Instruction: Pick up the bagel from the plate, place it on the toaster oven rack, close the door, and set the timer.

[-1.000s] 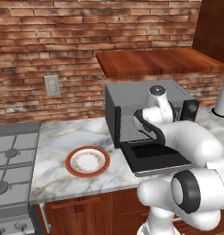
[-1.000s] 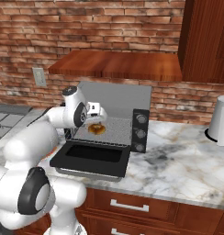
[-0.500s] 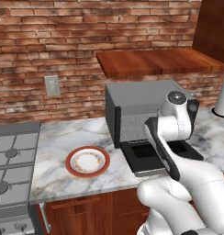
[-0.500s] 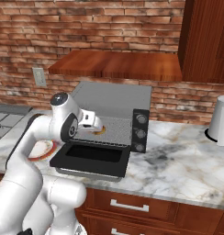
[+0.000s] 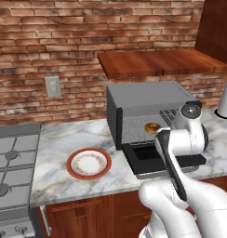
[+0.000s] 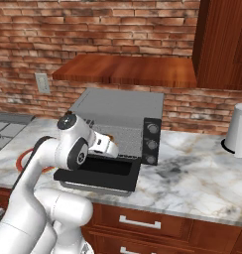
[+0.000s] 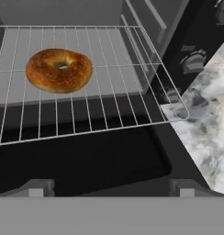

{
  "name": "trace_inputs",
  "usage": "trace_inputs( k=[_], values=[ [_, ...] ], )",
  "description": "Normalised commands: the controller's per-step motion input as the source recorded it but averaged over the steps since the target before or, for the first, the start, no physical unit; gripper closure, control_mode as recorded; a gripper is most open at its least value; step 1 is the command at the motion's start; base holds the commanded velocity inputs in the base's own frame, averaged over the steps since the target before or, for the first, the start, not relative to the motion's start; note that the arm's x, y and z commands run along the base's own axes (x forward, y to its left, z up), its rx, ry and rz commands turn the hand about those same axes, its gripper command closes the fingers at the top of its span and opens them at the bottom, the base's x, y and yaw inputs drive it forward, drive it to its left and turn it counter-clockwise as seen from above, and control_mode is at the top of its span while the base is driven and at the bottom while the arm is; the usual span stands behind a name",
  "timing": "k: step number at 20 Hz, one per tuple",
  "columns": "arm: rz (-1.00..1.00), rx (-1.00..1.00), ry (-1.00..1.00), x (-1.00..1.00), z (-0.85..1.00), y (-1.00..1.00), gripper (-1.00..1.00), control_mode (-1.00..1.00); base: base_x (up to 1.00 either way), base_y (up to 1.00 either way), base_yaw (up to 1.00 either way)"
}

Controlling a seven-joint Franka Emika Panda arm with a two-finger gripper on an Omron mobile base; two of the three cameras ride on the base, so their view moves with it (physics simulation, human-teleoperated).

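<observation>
The golden-brown bagel [image 7: 58, 69] lies on the toaster oven rack [image 7: 114, 98], left of the rack's middle in the hand view, and it also shows inside the toaster oven [image 5: 148, 100] as the bagel [image 5: 151, 127]. My gripper [image 7: 111, 190] is open, drawn back over the lowered door [image 7: 86, 160], with nothing between its fingertips [image 7: 38, 188]. The door [image 6: 98, 173] lies flat, fully open. The red-rimmed plate [image 5: 88, 163] sits bare on the counter left of the oven. Round knobs [image 6: 151, 144] run down the oven's right side.
A wooden shelf [image 5: 157, 62] hangs just above the oven. A white paper towel roll [image 6: 238, 131] stands on the marble counter [image 6: 192, 178] at the right. A gas stove [image 5: 10, 158] borders the counter on the left.
The hand has backed out of the oven toward the counter's front edge, staying wide open. The bagel stays on the rack where it was left.
</observation>
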Motion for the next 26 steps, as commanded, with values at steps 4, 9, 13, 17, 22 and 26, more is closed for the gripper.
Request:
trace_inputs(
  k=[4,9,13,17,22,26],
  values=[
    [-0.05,0.06,0.00,0.02,-0.07,-0.29,-1.00,-1.00,0.00,0.00,0.00],
    [0.00,0.06,0.00,0.07,-0.15,-0.24,-1.00,-1.00,0.00,0.00,0.00],
    [0.00,0.05,0.00,0.16,-0.19,-0.13,-1.00,-1.00,0.00,0.00,0.00],
    [0.00,0.05,0.00,0.24,-0.20,-0.13,-1.00,-1.00,0.00,0.00,0.00],
    [0.00,0.04,0.00,0.32,-0.20,-0.09,-1.00,-1.00,0.00,0.00,0.00],
    [0.00,0.03,0.00,0.32,-0.18,-0.06,-1.00,-1.00,0.00,0.00,0.00]
  ],
)
